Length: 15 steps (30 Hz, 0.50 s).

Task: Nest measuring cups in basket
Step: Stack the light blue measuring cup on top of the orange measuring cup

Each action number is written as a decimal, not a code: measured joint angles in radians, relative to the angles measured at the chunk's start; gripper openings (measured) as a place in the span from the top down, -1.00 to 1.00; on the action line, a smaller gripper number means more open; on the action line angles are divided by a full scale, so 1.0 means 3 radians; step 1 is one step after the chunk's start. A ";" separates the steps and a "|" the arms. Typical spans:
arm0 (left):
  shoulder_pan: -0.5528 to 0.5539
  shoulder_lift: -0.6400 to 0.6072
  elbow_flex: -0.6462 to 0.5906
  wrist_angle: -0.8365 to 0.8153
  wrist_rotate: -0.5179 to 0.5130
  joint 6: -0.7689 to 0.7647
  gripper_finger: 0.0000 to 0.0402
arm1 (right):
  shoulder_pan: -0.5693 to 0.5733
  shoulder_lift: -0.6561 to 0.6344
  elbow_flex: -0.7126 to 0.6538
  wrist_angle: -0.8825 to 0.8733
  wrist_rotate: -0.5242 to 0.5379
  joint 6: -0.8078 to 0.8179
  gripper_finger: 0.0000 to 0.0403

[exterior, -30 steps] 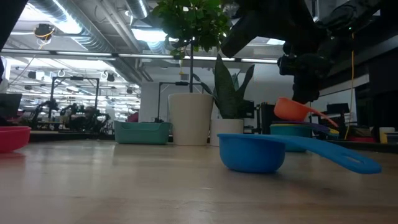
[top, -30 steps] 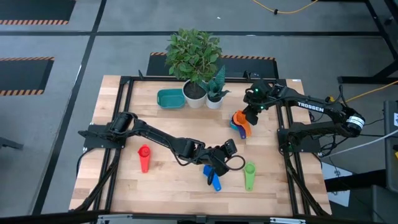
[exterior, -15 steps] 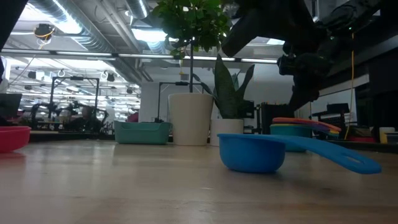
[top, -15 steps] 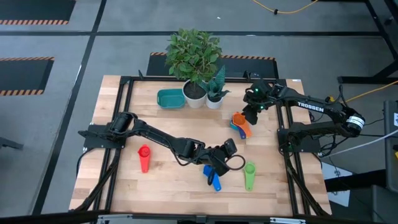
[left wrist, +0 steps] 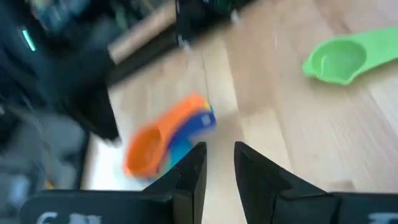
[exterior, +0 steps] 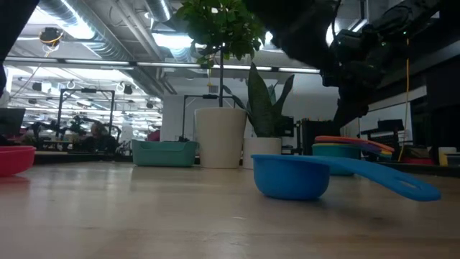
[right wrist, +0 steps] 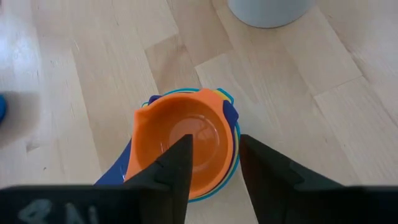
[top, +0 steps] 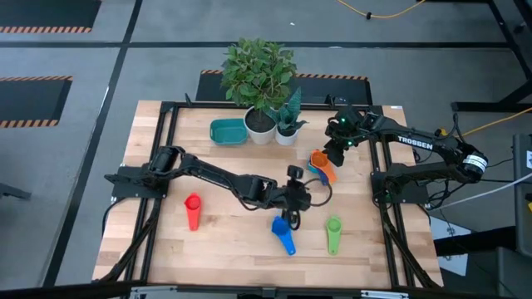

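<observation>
A nested stack of measuring cups, orange one on top (top: 320, 164) (right wrist: 183, 146), rests on the table right of centre. My right gripper (top: 333, 155) (right wrist: 216, 146) hovers open just above it. Lying on the table are a blue cup (top: 283, 233) (exterior: 291, 176) at front centre, a green cup (top: 333, 234) (left wrist: 336, 62) to its right and a red cup (top: 193, 209) at the left. My left gripper (top: 306, 199) (left wrist: 219, 152) is slightly open and empty, between the blue cup and the stack. The teal basket (top: 228, 131) stands at the far side.
Two potted plants in white pots (top: 260, 129) (top: 285, 134) stand right of the basket at the far edge, close to the stack. The left arm (top: 216, 176) stretches across the table's middle. Bare wood lies along the front left.
My right gripper has opened and let go of the orange cup, which had hung tilted above the stack and now sits level in it. My left gripper has left the blue cup, moving toward the far edge and the stack. The blue cup stays put.
</observation>
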 joint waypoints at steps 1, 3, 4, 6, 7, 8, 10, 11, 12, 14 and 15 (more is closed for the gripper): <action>0.0009 0.0000 0.0000 -0.0107 0.0001 -0.0184 0.63 | -0.0001 0.0000 0.0000 0.0000 0.0000 0.0001 0.33; 0.0022 0.0000 0.0000 -0.0345 0.0004 -0.0578 0.63 | 0.0000 0.0000 0.0000 0.0000 0.0000 0.0004 0.33; 0.0023 0.0000 0.0000 -0.0467 0.0009 -0.0780 0.63 | 0.0000 0.0000 0.0000 0.0000 0.0000 0.0004 0.33; 0.0023 0.0000 0.0000 -0.0693 0.0063 -0.1137 0.63 | 0.0000 0.0000 0.0000 -0.0001 -0.0001 0.0006 0.33; 0.0020 0.0000 0.0000 -0.0783 0.0115 -0.1296 0.63 | 0.0000 0.0001 0.0000 -0.0001 0.0000 0.0006 0.33; 0.0017 0.0000 0.0000 -0.0859 0.0177 -0.1439 0.63 | 0.0000 0.0000 0.0000 -0.0001 -0.0001 0.0006 0.33; -0.0003 0.0000 0.0000 -0.0973 0.0308 -0.1730 0.63 | -0.0001 0.0000 0.0000 -0.0001 -0.0001 0.0009 0.33; -0.0014 0.0000 0.0000 -0.1007 0.0368 -0.1862 0.63 | -0.0001 0.0000 0.0000 -0.0001 -0.0001 0.0009 0.33; -0.0029 0.0000 0.0000 -0.1042 0.0430 -0.1990 0.63 | 0.0000 0.0000 0.0000 -0.0001 -0.0001 0.0009 0.33; -0.0064 0.0000 0.0000 -0.1130 0.0553 -0.2225 0.63 | 0.0000 0.0001 0.0000 -0.0001 -0.0003 0.0009 0.33; -0.0083 0.0000 0.0000 -0.1176 0.0611 -0.2335 0.63 | -0.0001 0.0001 0.0000 -0.0001 -0.0003 0.0009 0.33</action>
